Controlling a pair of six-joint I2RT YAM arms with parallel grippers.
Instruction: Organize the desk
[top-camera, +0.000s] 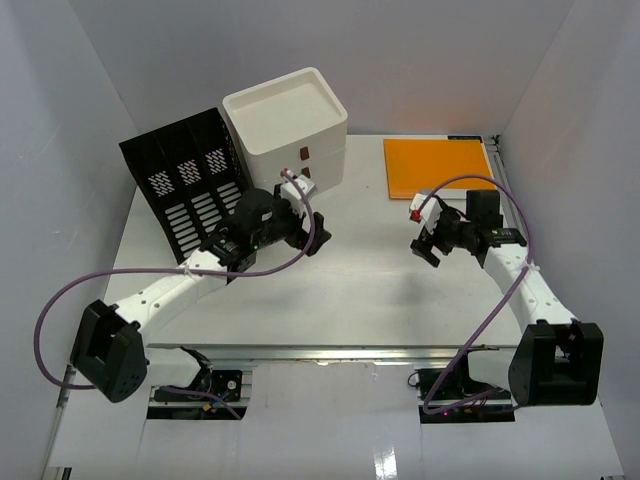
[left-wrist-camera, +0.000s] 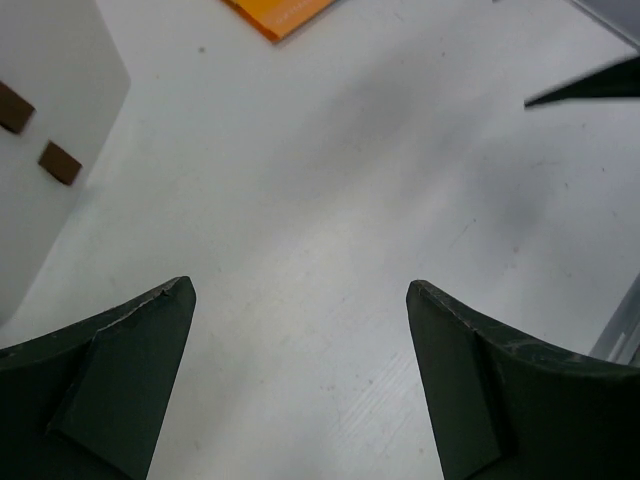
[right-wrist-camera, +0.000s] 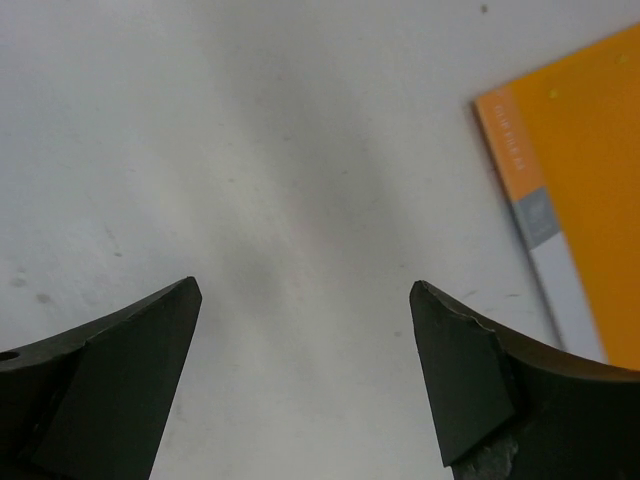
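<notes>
Worktop (top-camera: 360, 290): large, flat, white and rectangular, it fills the middle of the overhead view, enclosed by white walls on the left, rear and right, with a metal rail (top-camera: 330, 352) along its near edge. Rear left: a black slotted file rack (top-camera: 185, 185) stands at an angle, and a white drawer box (top-camera: 287, 125) sits just beside it on its right, with small brown pulls on its front. Rear right: an orange notebook (top-camera: 437, 167) lies flat near the right wall, well apart from the drawer box. Left arm (top-camera: 180, 285): it reaches from its base at the near-left corner toward the front of the drawer box. The left jaws are spread wide with nothing between them; the left wrist view shows both dark fingers (left-wrist-camera: 120, 390) parted over bare white surface, with the drawer box front at the left edge. Right arm (top-camera: 520, 275): it extends from the near-right corner to a point just in front of the notebook. The right jaws are likewise spread wide and hold nothing; the right wrist view shows its fingers (right-wrist-camera: 110, 380) over bare surface, with the notebook's edge off to the right. A purple cable (top-camera: 50, 320) loops from each arm.
</notes>
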